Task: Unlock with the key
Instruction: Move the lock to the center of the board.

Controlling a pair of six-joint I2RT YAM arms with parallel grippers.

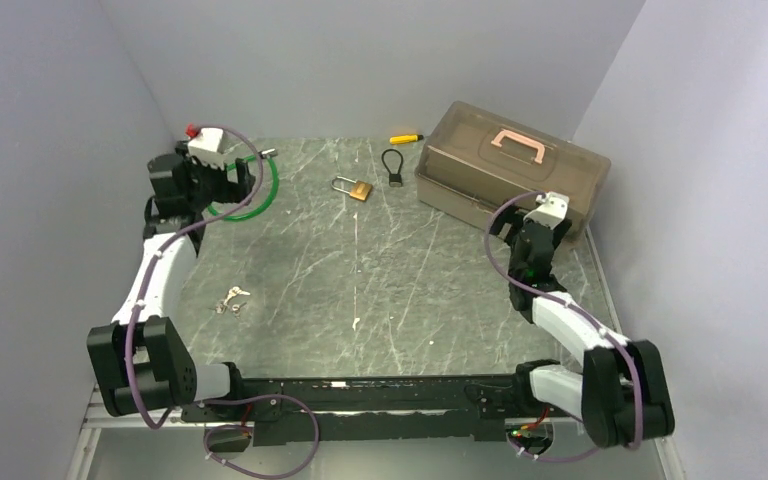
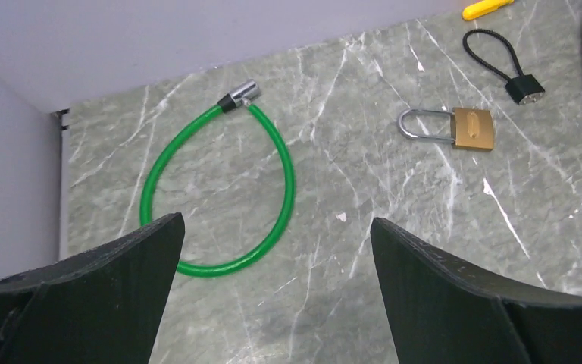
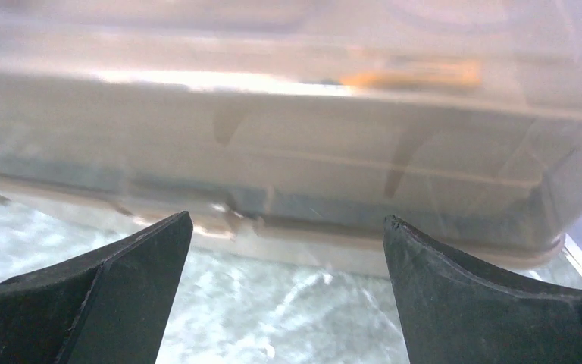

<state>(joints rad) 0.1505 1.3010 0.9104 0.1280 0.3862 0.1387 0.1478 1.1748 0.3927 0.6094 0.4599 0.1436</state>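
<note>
Progress looks nil from where I stand: nothing unlocked, nothing picked up. The brown box [image 1: 508,172] at the far right of the tabletop [image 1: 410,290] is shut, its contents too murky to name. The right claw [image 3: 288,218] gapes empty just before it; the left claw [image 2: 274,220] hangs wide open above the green cable lock [image 2: 292,186]. The brass padlock [image 1: 360,189] lies closed toward the back, and the key [image 1: 232,299] lies well apart from it, near the left arm [image 1: 160,275].

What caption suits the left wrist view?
Open left hand hovers over green cable lock; brass padlock and black cord lock lie beyond.
</note>
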